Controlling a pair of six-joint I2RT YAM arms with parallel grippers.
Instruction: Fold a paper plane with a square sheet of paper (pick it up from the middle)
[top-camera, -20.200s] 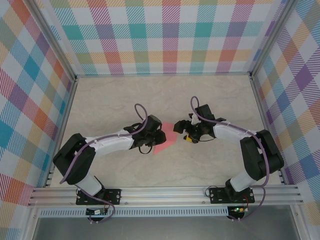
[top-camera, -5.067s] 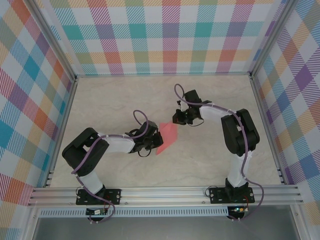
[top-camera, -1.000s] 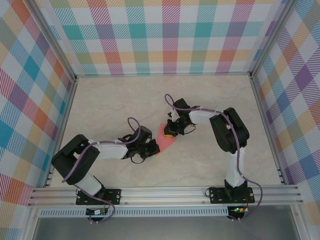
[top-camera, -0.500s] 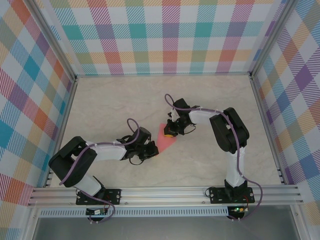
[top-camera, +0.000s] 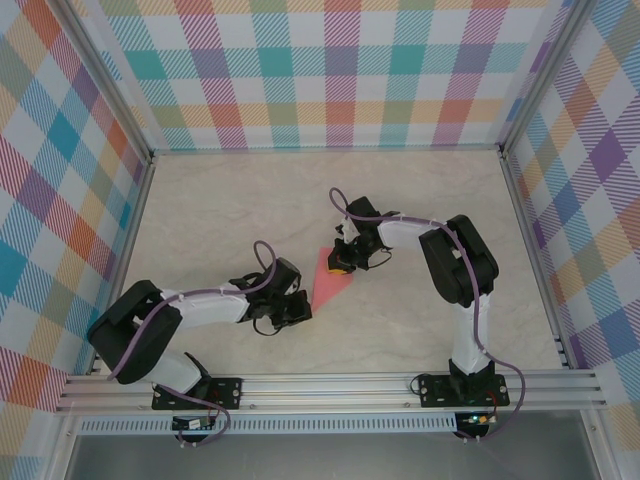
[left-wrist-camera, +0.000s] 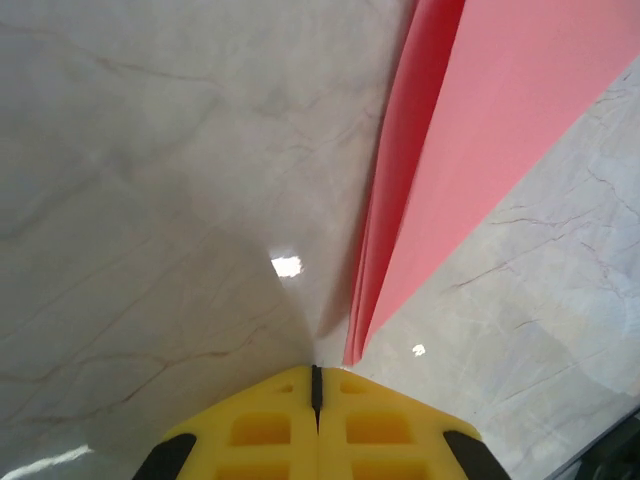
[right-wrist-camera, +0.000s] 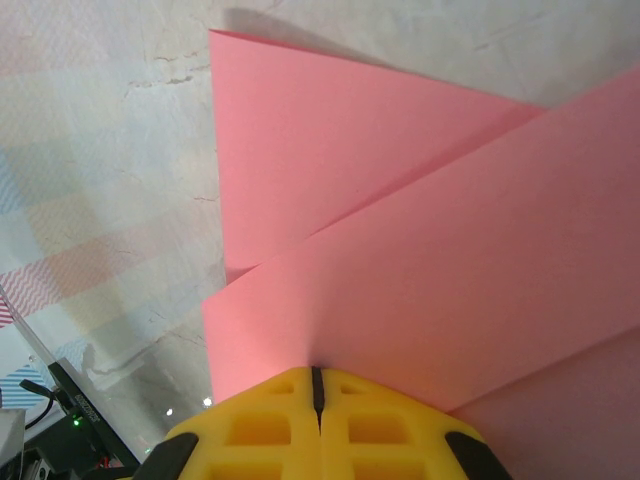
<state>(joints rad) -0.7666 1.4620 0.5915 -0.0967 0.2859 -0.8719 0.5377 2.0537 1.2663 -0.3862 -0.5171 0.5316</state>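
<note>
The salmon-pink square sheet of paper (top-camera: 328, 276) lies on the table, folded into a narrow pointed paper plane shape with layered flaps. Its sharp tip points toward the near left. My left gripper (top-camera: 302, 311) is shut and empty on the table. In the left wrist view its yellow fingertips (left-wrist-camera: 316, 371) sit just left of the paper's tip (left-wrist-camera: 356, 350) without holding it. My right gripper (top-camera: 340, 265) is shut, its closed tips (right-wrist-camera: 316, 373) resting on top of the wide end of the folded paper (right-wrist-camera: 420, 240).
The pale marble tabletop (top-camera: 230, 210) is walled by plaid panels (top-camera: 330, 70) and aluminium posts. A metal rail (top-camera: 330, 390) runs along the near edge, carrying both arm bases.
My left gripper has slid toward the near left along the paper and off its pointed tip, uncovering the tip. The right gripper has moved down onto the paper, which has stayed roughly in place.
</note>
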